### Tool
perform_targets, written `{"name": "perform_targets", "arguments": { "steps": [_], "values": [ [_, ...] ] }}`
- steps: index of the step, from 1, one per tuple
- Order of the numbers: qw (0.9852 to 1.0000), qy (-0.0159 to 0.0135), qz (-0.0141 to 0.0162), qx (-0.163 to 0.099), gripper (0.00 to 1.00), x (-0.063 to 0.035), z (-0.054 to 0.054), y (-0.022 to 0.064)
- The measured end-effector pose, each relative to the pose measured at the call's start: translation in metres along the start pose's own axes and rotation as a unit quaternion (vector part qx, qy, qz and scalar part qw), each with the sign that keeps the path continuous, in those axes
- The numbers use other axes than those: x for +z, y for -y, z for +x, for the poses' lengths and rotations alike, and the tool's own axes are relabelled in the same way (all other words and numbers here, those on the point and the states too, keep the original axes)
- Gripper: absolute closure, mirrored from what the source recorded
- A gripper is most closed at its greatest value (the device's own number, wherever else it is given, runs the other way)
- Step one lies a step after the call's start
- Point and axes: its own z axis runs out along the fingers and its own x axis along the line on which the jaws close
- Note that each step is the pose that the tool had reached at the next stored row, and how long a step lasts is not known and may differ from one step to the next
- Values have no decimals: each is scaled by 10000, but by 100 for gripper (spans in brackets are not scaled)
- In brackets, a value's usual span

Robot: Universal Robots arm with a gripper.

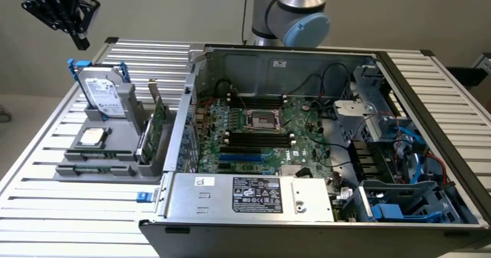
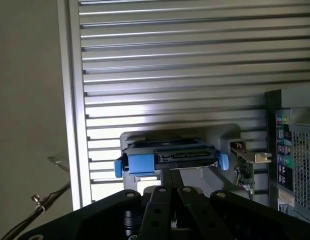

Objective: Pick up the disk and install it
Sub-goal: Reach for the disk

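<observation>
Closest to me in the exterior view, along the lower edge, is the open computer case (image 1: 307,226). Its silver power supply (image 1: 253,195) carries a black label, and a blue drive cage (image 1: 399,209) fills the lower right corner. Further in lies the green motherboard (image 1: 261,131), with black cables looping over it.

At the exterior view's left, outside the case, a grey holder (image 1: 107,160) sits on the slatted metal desk (image 1: 46,212). A small square silver chip (image 1: 92,136) lies flat in it, and a green circuit card (image 1: 153,129) stands on edge along the side nearest the case. At the far end of the holder stands the disk (image 1: 103,94). It is on edge, leaning a little, with its white label facing me and its blue bracket showing above it and down the sides. Nothing is touching it.

In the upper left corner of the exterior view the black jaws hang above the disk and well clear of it. They are closed and hold nothing. In the wrist view the black fingers (image 2: 157,200) meet in the foreground. Past them the disk (image 2: 170,157) shows edge-on in its grey holder (image 2: 230,137), connector side up, with the desk's slats (image 2: 195,50) beyond.

At the back, behind the case, rises the grey and blue arm (image 1: 295,11).
</observation>
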Motion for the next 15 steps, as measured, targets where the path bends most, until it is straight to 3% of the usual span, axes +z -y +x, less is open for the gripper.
{"name": "perform_targets", "arguments": {
  "steps": [3, 15],
  "values": [
    [10000, 0, 0, 1, 89, -2, 99, -5],
    [10000, 0, 0, 0, 89, -1, 100, -4]
  ]
}}
